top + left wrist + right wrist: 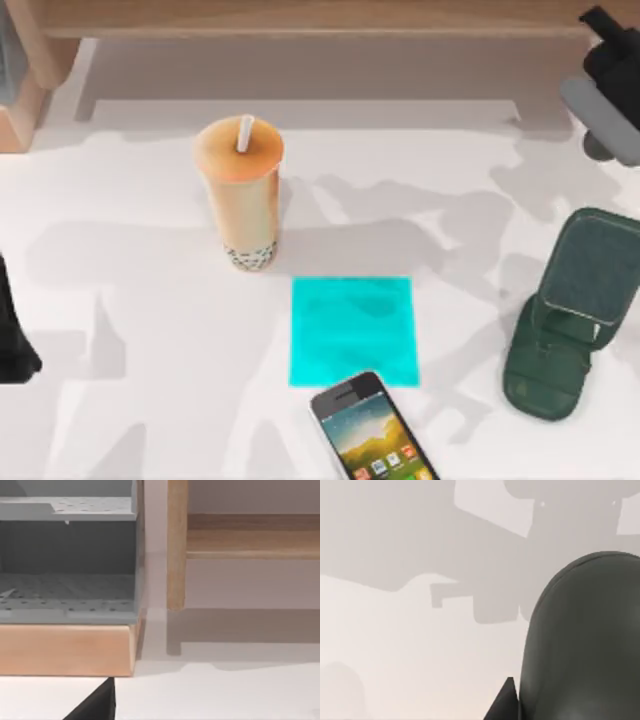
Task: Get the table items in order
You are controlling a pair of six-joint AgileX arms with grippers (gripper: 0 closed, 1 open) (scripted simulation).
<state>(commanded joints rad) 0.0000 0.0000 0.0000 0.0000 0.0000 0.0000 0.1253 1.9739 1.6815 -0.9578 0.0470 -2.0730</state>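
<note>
My top cam looks straight down on the white surface (150,330), wooden shelf (300,15) along the far edge. Left wrist cam sits low, facing the shelf (177,545) and a grey rack (67,555) up close. Right wrist cam is pressed right up against the dark grey mouse (585,640), with the surface (395,655) behind it.

We were at a rendered desk setup, office or study-like. The plain white table (130,300) had a wooden shelf (300,15) along its far edge, with a grey perforated rack (67,555) on it. Desk clutter pointed the same way: a bubble tea cup (240,190), a smartphone (372,430), a cyan pad (352,330), a green phone stand (565,320).
</note>
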